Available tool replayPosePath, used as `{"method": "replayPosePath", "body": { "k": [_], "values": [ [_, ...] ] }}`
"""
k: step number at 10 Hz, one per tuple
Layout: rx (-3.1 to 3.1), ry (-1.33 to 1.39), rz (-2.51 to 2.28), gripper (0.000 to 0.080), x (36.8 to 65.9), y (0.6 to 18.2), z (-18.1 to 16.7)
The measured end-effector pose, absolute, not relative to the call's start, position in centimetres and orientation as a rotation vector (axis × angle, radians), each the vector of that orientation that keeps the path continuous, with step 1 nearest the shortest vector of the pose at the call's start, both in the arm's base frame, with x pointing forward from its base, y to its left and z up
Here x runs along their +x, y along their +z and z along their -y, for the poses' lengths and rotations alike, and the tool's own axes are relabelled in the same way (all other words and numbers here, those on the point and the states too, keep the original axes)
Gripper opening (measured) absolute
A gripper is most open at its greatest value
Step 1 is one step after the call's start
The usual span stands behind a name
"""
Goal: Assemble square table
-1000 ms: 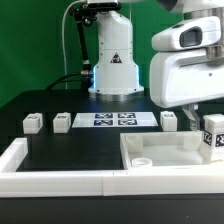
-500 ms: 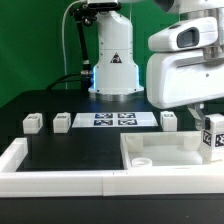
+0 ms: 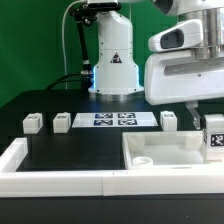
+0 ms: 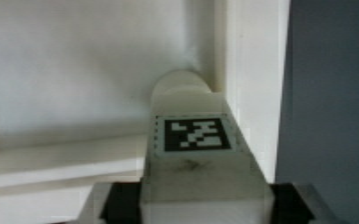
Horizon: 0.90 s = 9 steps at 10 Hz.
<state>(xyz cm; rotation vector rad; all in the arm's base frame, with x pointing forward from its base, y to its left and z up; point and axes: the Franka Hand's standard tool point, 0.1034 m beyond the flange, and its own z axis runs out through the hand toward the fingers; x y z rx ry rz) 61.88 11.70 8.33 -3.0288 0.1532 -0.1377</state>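
Note:
The square tabletop slab [image 3: 165, 148] lies at the exterior view's front right, with a corner hole [image 3: 140, 160] facing up. My gripper [image 3: 207, 127] hangs over the slab's right edge and is shut on a tagged white leg [image 3: 213, 141]. In the wrist view the leg [image 4: 197, 130] stands upright between my dark fingers [image 4: 126, 202], its tip set in the white slab's corner. Three more legs stand on the black table: two [image 3: 33, 122] [image 3: 62, 121] at the left and one [image 3: 168, 119] behind the slab.
The marker board [image 3: 112, 119] lies in front of the robot base [image 3: 115, 70]. A long white rail [image 3: 60, 180] borders the front and left of the black surface.
My hand has closed on the leg. The slab has shifted slightly; the other legs have not moved.

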Motion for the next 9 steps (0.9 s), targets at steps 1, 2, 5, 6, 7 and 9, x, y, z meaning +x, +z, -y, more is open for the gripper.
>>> {"method": "replayPosePath", "body": {
  "k": [1, 2, 5, 6, 7, 9],
  "values": [
    [-3.014, -0.133, -0.304, 0.0291, 61.93, 8.34, -11.63],
    [-2.994, -0.131, -0.454, 0.0291, 61.97, 8.33, -11.60],
    [-2.836, -0.099, -1.072, 0.0291, 61.56, 8.18, -12.08],
    [-2.811, -0.094, -1.143, 0.0291, 61.55, 8.18, -12.12],
    [-2.785, -0.091, -1.198, 0.0291, 61.54, 8.18, -12.17],
    [-2.757, -0.078, -1.234, 0.0527, 61.47, 8.11, -12.47]
  ]
}}
